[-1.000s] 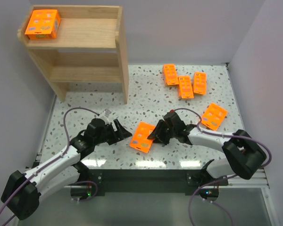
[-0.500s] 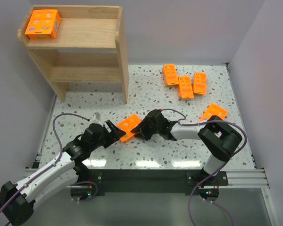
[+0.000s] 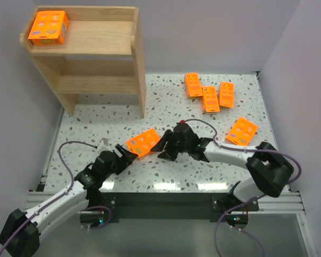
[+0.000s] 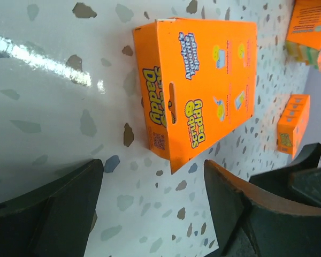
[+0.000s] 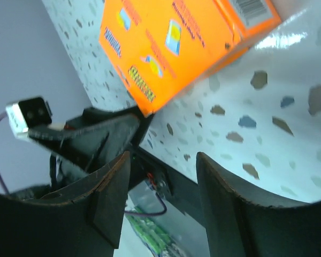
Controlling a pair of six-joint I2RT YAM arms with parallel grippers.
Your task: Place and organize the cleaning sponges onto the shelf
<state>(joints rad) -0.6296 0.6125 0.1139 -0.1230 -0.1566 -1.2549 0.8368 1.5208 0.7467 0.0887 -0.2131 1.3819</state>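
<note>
One orange sponge pack (image 3: 143,142) lies flat on the table between my two grippers. In the left wrist view the pack (image 4: 203,85) sits just ahead of my left gripper (image 4: 152,209), which is open and empty. My left gripper (image 3: 129,155) is at the pack's near-left corner. My right gripper (image 3: 163,147) is open and empty at the pack's right edge; in its wrist view the pack (image 5: 171,43) lies beyond the gripper (image 5: 163,198). The wooden shelf (image 3: 134,59) stands at the far left with one pack (image 3: 48,27) on its top tier.
Three packs (image 3: 193,84), (image 3: 210,98), (image 3: 226,93) lie at the back right, and another pack (image 3: 242,131) lies at the right. White walls close in the table on the left and right. The shelf's lower tier (image 3: 96,84) holds nothing.
The middle pack has slid left and a little away from the arm bases, and has turned. My left gripper has drawn back toward its base. The right gripper has followed the pack.
</note>
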